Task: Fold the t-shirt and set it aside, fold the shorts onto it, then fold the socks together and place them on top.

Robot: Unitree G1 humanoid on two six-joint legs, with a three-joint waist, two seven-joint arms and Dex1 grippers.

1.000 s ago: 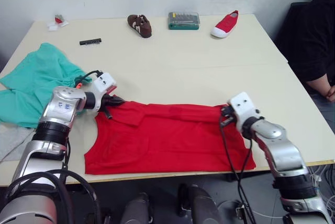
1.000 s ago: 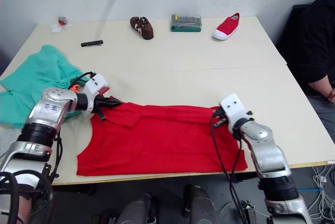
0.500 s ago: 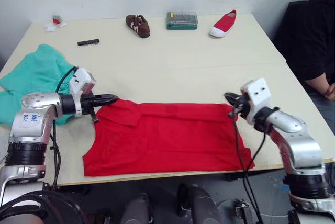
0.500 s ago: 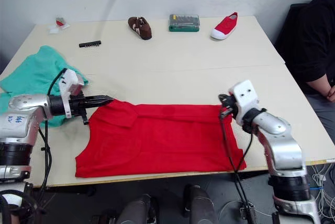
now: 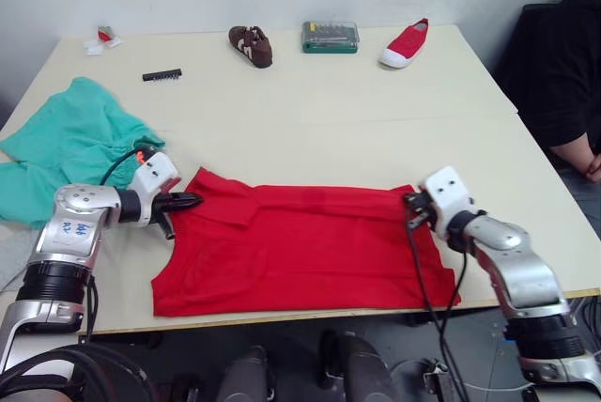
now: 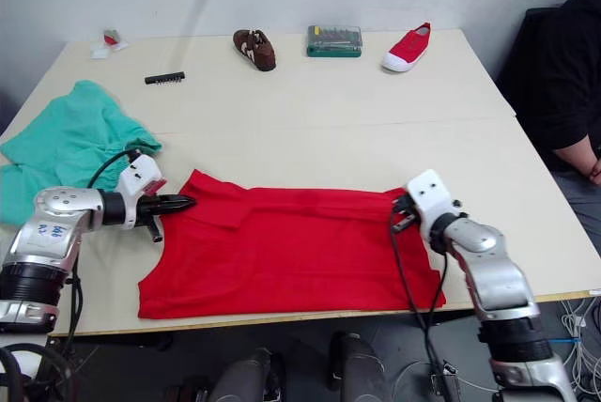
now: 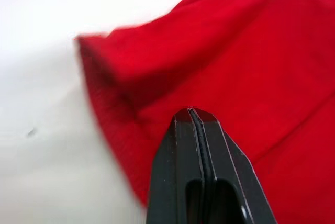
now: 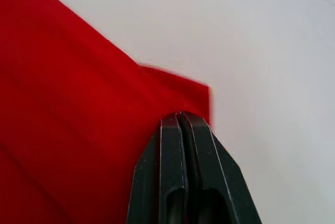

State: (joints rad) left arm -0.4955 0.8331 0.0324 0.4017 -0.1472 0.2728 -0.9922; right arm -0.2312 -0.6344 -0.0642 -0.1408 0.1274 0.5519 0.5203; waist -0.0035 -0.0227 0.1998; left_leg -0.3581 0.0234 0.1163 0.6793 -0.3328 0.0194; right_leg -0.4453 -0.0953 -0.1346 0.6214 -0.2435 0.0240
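Observation:
The red t-shirt (image 5: 300,247) lies flat near the table's front edge, its far edge folded over towards me. My left gripper (image 5: 188,200) is shut, its tip resting at the shirt's left edge below the upper left corner. In the left wrist view its fingers (image 7: 180,145) are pressed together over the red cloth. My right gripper (image 5: 411,207) is shut too, its tip on the shirt's far right corner (image 8: 196,90). I see no cloth between either pair of fingers. The teal shorts (image 5: 66,139) lie crumpled at the left. Light grey cloth, the socks (image 5: 11,250), lies by the left edge.
Along the back of the table (image 5: 310,111) lie a brown shoe (image 5: 250,45), a green case (image 5: 330,37), a red canvas shoe (image 5: 405,43), a black strip (image 5: 161,74) and a small red-and-white item (image 5: 101,38). A person in black (image 5: 563,73) sits at the right.
Half a second ago both grippers were lifted and spread outward. They have come back down to the shirt's two ends. The shirt's upper left corner lies spread a little further out.

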